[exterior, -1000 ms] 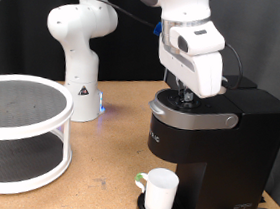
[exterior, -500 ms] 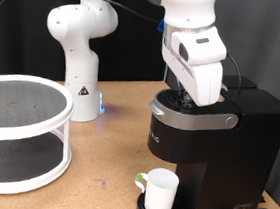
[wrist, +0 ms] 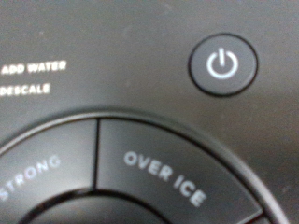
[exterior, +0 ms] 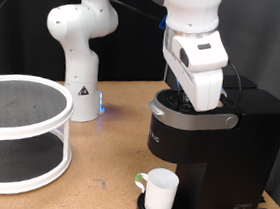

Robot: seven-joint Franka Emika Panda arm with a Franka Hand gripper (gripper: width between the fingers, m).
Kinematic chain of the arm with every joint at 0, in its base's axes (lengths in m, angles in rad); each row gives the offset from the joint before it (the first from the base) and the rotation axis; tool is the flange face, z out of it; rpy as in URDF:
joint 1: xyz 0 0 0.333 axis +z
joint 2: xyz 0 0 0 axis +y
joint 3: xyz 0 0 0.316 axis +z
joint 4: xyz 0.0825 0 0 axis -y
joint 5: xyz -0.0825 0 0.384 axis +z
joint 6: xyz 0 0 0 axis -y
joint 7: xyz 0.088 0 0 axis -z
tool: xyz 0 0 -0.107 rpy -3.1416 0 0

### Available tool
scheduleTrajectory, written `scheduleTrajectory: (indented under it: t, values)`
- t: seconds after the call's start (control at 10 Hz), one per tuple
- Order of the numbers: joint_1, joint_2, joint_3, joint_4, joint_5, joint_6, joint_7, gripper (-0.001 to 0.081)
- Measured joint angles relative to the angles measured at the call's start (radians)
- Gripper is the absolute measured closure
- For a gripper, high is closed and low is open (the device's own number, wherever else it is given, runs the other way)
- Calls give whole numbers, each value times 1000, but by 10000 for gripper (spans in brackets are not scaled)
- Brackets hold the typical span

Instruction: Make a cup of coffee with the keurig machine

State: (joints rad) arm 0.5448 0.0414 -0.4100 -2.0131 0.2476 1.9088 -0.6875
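The cup (exterior: pixel 159 192) stands on the drip tray under the keurig machine (exterior: pixel 211 142), whose lid is shut. My gripper (exterior: pixel 187 103) hangs right over its top buttons (wrist: pixel 220 63); I cannot tell whether my fingers are spread or together.

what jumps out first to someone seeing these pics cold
The white gripper pressed down close over the top of the black keurig machine, at the exterior view's right, draws the eye first. The wrist view fills with the machine's control panel: a round power button and an "over ice" key. Below, the white cup already sits on the drip tray, and a two-tier white rack stands at the exterior view's left.
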Motion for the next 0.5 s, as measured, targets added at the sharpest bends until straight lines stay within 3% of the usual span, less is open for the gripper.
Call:
scheduleTrajectory:
  t: [0.3,0.5]
  values:
    - [0,-2,0,-11,27,61,-33,806]
    - [-1,-30,-2,-40,101,112,-123,806]
